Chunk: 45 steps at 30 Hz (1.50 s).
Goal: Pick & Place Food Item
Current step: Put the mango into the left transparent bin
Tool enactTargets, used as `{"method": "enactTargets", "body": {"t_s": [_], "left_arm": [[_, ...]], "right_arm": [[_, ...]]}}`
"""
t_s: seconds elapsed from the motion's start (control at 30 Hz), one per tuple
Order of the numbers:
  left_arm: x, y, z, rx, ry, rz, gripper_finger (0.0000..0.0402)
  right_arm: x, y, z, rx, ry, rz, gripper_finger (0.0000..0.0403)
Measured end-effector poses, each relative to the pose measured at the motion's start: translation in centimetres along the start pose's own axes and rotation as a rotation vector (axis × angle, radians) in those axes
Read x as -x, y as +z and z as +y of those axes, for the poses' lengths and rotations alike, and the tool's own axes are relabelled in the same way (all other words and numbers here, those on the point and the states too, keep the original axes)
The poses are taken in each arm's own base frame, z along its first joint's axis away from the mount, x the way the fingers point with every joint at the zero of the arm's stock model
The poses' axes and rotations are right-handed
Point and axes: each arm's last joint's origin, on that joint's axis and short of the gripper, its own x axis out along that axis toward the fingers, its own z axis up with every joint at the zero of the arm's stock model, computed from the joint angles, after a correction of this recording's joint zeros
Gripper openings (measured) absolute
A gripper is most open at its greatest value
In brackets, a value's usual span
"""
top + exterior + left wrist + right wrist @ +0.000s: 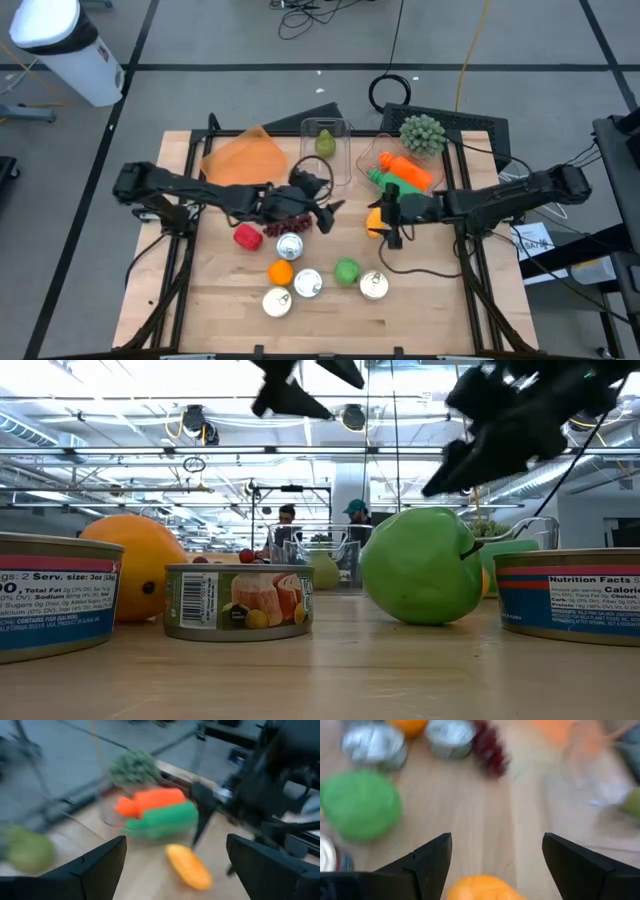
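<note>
My left gripper (pixel 327 214) is open above the table's middle, beside dark red grapes (pixel 285 225). My right gripper (pixel 388 224) is open too, and its fingers stand on either side of a yellow-orange fruit (pixel 374 222) lying on the table; in the right wrist view this fruit (pixel 480 889) shows between the fingers (pixel 427 857), with no touch visible. The left wrist view shows the same fruit (pixel 188 867) ahead. In the low view both grippers hang above the table top. A green apple (pixel 346 270), an orange (pixel 281 271) and a red apple (pixel 247 237) rest on the wood.
Several tin cans (pixel 307 283) stand near the front. A clear container (pixel 405 170) holds an orange bottle and a green item; another (pixel 325 140) holds a pear. An orange sheet (pixel 245 158) and a green succulent-like plant (pixel 422 133) sit at the far side. People show far behind (pixel 355 510).
</note>
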Motion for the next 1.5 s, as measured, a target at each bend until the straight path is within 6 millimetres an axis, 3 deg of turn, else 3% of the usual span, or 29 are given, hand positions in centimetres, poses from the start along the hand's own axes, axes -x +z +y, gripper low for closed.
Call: {"method": "enactTargets", "body": {"t_s": [0.13,0.37,0.67,0.83,0.97,1.1,1.33,1.5], "left_arm": [[1.3,0.4,0.1,-0.054,0.101,-0.033,0.0356],[1.2,-0.5,0.8,-0.065,0.173,0.037,0.0356],[0.7,-0.6,1.7,-0.048,0.210,0.062,0.0356],[0.5,-0.7,2.0,-0.035,0.190,0.092,0.0356],[0.1,-0.7,2.1,0.019,0.117,0.126,0.0356],[-1.6,-1.7,1.4,0.011,0.032,0.150,0.0356],[-5.8,-4.5,-0.9,0.071,-0.179,0.123,0.0356],[-7.4,-6.2,-1.4,0.056,-0.220,0.127,0.0356]], "right_arm": [[-2.1,-1.6,-0.6,0.135,0.029,0.173,0.0293],[-4.3,-3.8,-1.1,0.174,0.062,0.446,0.0293],[-6.1,-5.3,-0.8,0.124,0.064,0.542,0.0270],[-4.7,-3.9,-0.4,0.092,0.054,0.457,0.0216],[-2.9,-1.0,-0.4,0.069,0.016,0.229,0.0214],[-1.8,1.2,-0.6,0.038,-0.098,0.014,0.0217],[-2.2,2.4,-0.1,0.118,-0.171,-0.105,0.0220],[-2.7,2.4,0.0,0.114,-0.176,-0.125,0.0213]]}}
